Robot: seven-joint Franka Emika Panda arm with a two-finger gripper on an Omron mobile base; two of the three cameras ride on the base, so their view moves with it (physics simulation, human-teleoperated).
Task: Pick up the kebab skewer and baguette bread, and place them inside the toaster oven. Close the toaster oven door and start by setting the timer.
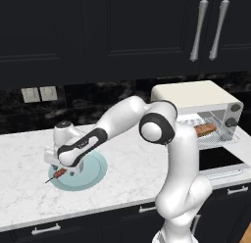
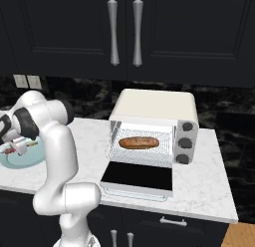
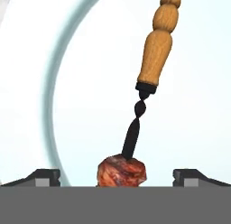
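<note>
you are on the skewer half of the job now. the baguette bread (image 2: 139, 143) already lies on the wire rack inside the toaster oven (image 2: 154, 107), and the toaster oven door (image 2: 138, 178) hangs folded down flat in front, so that item looks done.

the kebab skewer (image 3: 140, 101) rests on the pale blue plate (image 1: 98, 166) at the left end of the counter (image 1: 132, 173), well apart from the oven. your gripper (image 3: 115, 175) is already down at it with the jaws spread wide on either side, not yet closed. in the hand view a meat chunk sits midway between the two fingertips (image 3: 45, 177), the dark twisted shaft runs away from it, and the wooden handle lies at the far end.

the tips already bracket the meat just above the plate, so next you need to close. the shaft is thin, so keep it centred, or it may slip or roll aside. after that comes the lift, the carry to the rack beside the loaf, the door and the timer knob.
</note>
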